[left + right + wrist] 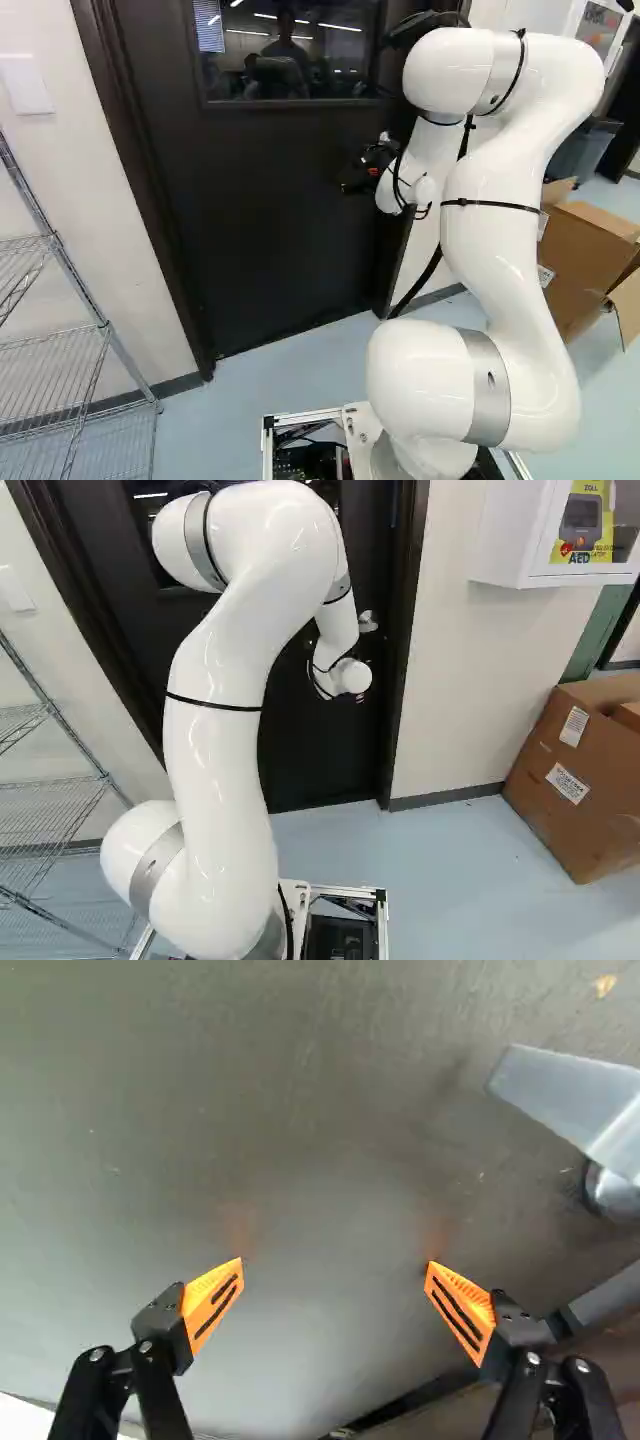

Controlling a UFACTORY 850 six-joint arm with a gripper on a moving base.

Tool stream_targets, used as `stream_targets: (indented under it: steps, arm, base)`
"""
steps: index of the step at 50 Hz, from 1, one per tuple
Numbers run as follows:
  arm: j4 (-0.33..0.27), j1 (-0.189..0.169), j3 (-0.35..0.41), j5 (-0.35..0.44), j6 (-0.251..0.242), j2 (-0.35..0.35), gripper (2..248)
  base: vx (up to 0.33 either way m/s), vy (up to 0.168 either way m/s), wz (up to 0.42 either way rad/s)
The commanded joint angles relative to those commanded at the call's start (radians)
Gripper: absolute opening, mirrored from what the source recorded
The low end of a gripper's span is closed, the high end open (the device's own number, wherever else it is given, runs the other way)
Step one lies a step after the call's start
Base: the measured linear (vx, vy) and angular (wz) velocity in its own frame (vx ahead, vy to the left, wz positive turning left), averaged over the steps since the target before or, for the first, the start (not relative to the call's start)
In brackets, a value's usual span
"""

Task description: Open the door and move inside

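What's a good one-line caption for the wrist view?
Open gripper with orange pads before a dark door, the metal handle off to one side, ungripped.

- You have bright room light in both base views; ceiling lights glare in the door's window.
- Your arm carries glossy highlights.
- Your wrist view looks dimmer, a pale sheen crossing the door.

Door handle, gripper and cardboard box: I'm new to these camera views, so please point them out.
Door handle (572, 1095): wrist view, on its lever.
Gripper (335, 1261): wrist view, midway between its fingertips.
Cardboard box (575, 830): right base view, low on its side.
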Motion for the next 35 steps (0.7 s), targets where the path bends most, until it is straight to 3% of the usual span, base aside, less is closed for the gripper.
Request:
stream_targets:
  steps: [35]
  arm:
    - [-0.040,0.081,-0.186,0.000,0.000,-0.133,247]
  base:
    - [0.000,0.000,0.000]
